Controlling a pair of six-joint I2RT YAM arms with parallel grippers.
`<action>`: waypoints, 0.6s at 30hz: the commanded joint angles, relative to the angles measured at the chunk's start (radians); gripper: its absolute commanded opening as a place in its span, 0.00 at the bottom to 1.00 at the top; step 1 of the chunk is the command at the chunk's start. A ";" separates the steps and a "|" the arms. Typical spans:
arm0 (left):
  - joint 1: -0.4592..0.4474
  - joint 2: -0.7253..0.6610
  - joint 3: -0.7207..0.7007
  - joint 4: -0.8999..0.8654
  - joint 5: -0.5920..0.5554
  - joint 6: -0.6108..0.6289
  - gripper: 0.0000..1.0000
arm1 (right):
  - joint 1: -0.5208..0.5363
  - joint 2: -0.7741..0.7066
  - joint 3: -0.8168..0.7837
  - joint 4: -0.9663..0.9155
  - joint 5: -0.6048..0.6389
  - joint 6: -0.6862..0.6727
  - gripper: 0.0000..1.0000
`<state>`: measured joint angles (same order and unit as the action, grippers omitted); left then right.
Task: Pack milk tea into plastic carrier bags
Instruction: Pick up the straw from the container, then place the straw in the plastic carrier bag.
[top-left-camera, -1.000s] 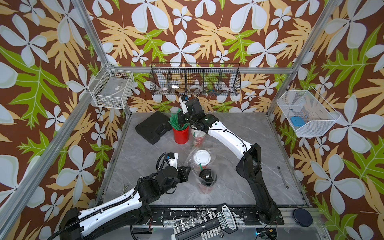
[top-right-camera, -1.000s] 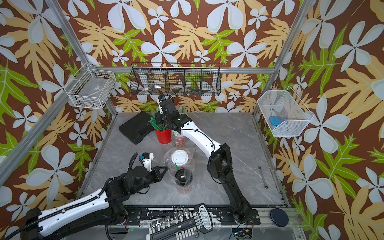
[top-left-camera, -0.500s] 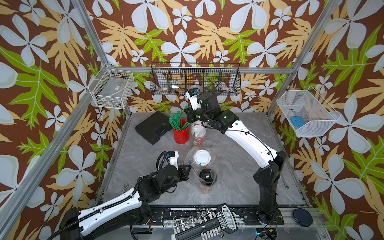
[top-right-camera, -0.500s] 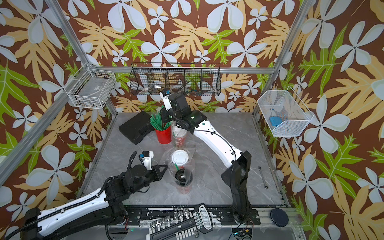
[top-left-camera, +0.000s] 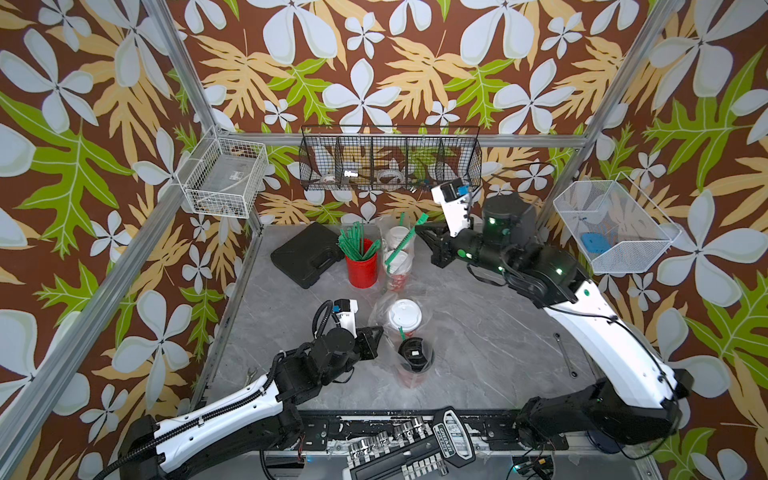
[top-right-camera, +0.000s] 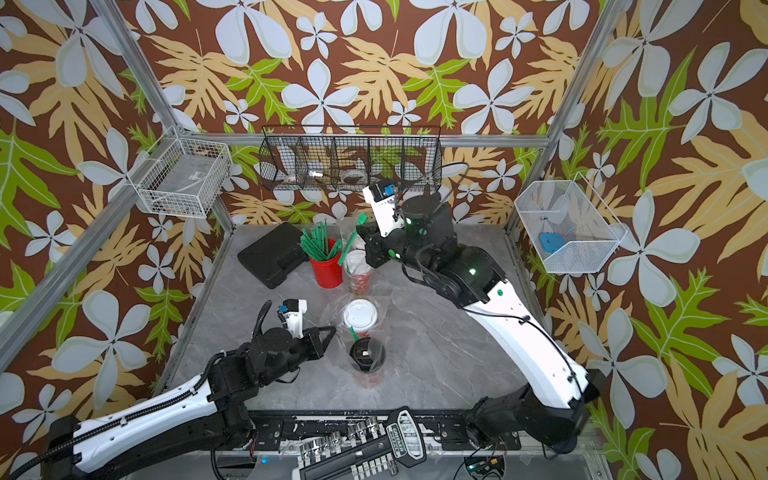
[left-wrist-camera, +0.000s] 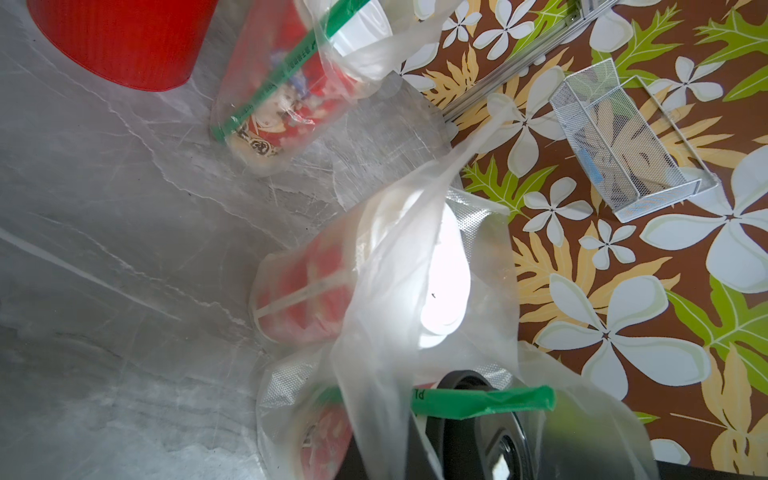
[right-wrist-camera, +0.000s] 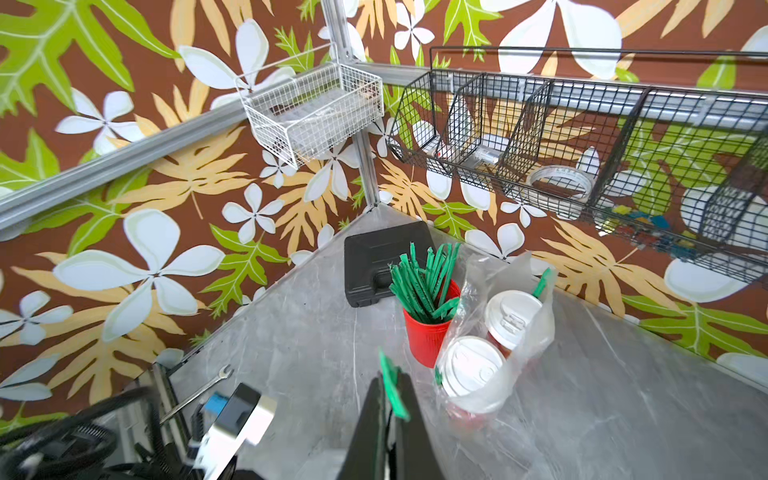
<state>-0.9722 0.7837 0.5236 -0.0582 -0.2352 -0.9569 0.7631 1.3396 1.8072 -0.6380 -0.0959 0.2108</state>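
Green paper sleeves a straw (right-wrist-camera: 394, 388) that now hangs slantwise from the right gripper (top-left-camera: 419, 226), its jaws closed on the upper end. A second ago that arm reached low over the red cup (top-left-camera: 361, 266) of straws; it has since swung up and away from it. The left gripper (top-left-camera: 377, 332) has not moved, jaws closed and seemingly pinching the mouth of the nearer carrier bag (left-wrist-camera: 386, 316), though the contact is hidden. That bag, on the robot's side of the red cup, holds a white-lidded milk tea (top-left-camera: 405, 316) and a black-lidded milk tea (top-left-camera: 415, 353). Just beside the red cup stands the farther carrier bag (right-wrist-camera: 536, 332) with a front lidded cup (right-wrist-camera: 471, 365) and a rear lidded cup (right-wrist-camera: 513, 316). On the worktop (top-left-camera: 478, 332), a black case (top-left-camera: 307, 253) lies at the red cup's other side.
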 joint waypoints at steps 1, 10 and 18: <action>0.000 0.001 0.007 0.009 -0.015 0.018 0.00 | 0.028 -0.095 -0.053 -0.063 0.024 0.036 0.00; 0.000 -0.002 0.026 -0.012 -0.011 0.048 0.00 | 0.108 -0.279 -0.187 -0.181 -0.028 0.147 0.00; 0.000 0.016 0.056 -0.036 0.042 0.118 0.00 | 0.111 -0.347 -0.292 -0.190 -0.110 0.196 0.00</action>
<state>-0.9722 0.7937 0.5632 -0.0898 -0.2226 -0.8848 0.8715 0.9997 1.5337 -0.8238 -0.1623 0.3740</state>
